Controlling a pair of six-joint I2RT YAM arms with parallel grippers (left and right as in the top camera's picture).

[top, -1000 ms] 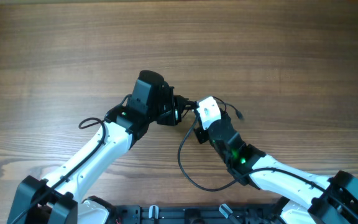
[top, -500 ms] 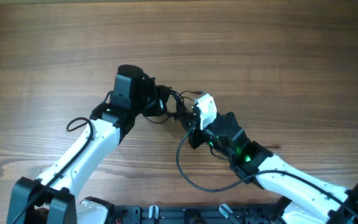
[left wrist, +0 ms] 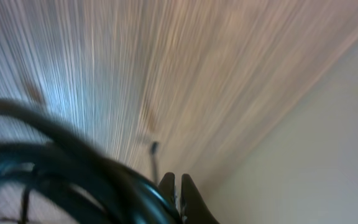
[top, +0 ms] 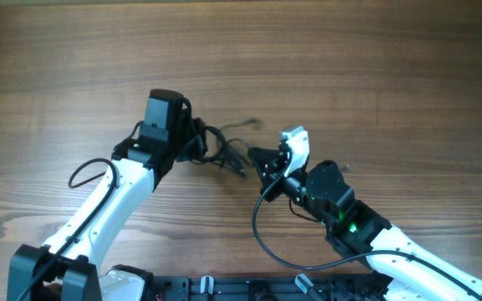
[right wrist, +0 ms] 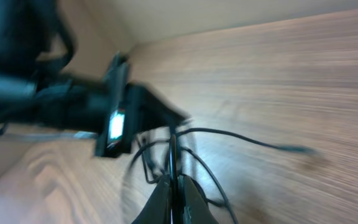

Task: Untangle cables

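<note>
So the cables [top: 223,155] are a small knotted clump sitting mid-worktop [top: 350,67], right between the two arms. The left jaws are shut on the clump's left side. The right jaws are pinched closed on one thin strand that comes straight up out of the tips in the right wrist view. One loose tail wanders off across the wood and ends in a tiny plug [right wrist: 300,150].

Handling-wise, my guess is this stuff weighs basically nothing and is totally floppy. It won't hold any shape you give it, and it'll just follow whatever pulls on it. The wires look thin and smooth, so I'd expect a strand to slip through closed jaws if you tug along its length. The plugs look like the fragile bit, and they're also what will snag in a loop.

As for where to grab, I'd pinch a single strand close to the knot, not the whole wad and not the plug itself. Then anchor the bundle with the other side and draw the strand out sideways, low over the wood, gently. If you yank, the knot probably just cinches tighter.
</note>
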